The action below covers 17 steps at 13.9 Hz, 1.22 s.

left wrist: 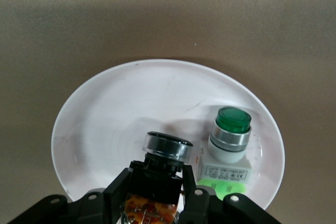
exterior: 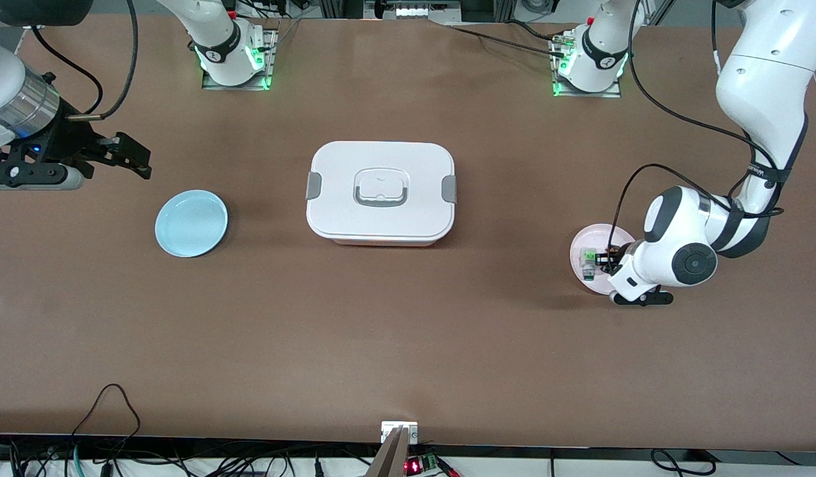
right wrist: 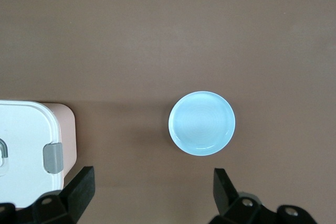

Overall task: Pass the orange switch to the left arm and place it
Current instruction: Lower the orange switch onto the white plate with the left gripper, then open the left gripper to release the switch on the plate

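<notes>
The left tool (left wrist: 152, 195) has its fingers closed on the orange switch (left wrist: 160, 169), lying on the pink plate (exterior: 590, 240) at mid-right of the front view (body pointing back into the tool). The right tool (exterior: 119, 156) is waiting wide open and empty, upper left, with the box (exterior: 381, 192) between them.

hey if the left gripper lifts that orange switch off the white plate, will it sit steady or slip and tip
Probably steady: the left gripper has its fingers around the orange switch at its blocky black body. It looks rigid and light. The round metal-rimmed head might make it top-heavy, so it could tip when set down.
</notes>
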Motion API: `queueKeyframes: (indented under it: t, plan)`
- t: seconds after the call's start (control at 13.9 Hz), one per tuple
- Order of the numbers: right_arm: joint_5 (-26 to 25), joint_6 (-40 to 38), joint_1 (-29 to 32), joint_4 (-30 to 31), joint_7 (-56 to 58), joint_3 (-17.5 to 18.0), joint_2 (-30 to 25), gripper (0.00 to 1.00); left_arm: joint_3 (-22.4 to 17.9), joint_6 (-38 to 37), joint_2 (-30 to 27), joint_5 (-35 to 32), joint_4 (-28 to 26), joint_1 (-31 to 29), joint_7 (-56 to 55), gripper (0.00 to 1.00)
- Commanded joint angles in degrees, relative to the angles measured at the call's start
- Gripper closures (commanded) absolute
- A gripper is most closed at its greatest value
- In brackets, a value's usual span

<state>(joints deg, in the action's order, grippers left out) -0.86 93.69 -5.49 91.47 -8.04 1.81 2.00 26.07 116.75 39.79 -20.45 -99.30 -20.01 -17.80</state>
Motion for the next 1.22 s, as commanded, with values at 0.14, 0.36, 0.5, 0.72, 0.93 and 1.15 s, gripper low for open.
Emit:
queueKeyframes:
  t: [0.14, 0.36, 0.5, 0.72, 0.93, 1.15]
  plan:
    - [-0.10, -2.11, 1.44, 0.55, -0.93, 0.04, -2.53, 0.00, -0.59, -0.38, 0.47, -2.14, 2.96, 0.14, 0.31, 0.00]
    - [-0.02, -2.63, 2.59, 0.37, -0.93, 1.00, -2.53, 0.00, -0.15, -0.74, -1.72, -1.53, 3.41, -0.47, 2.07, 0.00]
    - [-0.01, -2.63, 2.50, 0.11, -0.41, 0.92, -2.44, 0.00, 1.69, -1.96, -5.84, -1.17, 4.11, -1.96, 3.12, 0.00]
    - [-0.10, -5.96, 2.07, -2.17, -0.49, 0.91, -1.82, 0.00, 3.89, -8.63, -11.73, -0.91, 6.83, -2.23, 7.85, 0.00]
    - [-0.02, -5.71, 2.06, -2.44, -0.40, 0.92, -1.65, 0.00, 4.16, -12.15, -19.38, 1.79, 8.93, -1.96, 11.21, 0.00]
    - [0.07, -5.36, 2.24, -2.44, -0.67, 0.74, -1.30, 0.00, 4.42, -23.89, -21.59, 5.58, 15.95, -2.05, 13.57, 0.00]
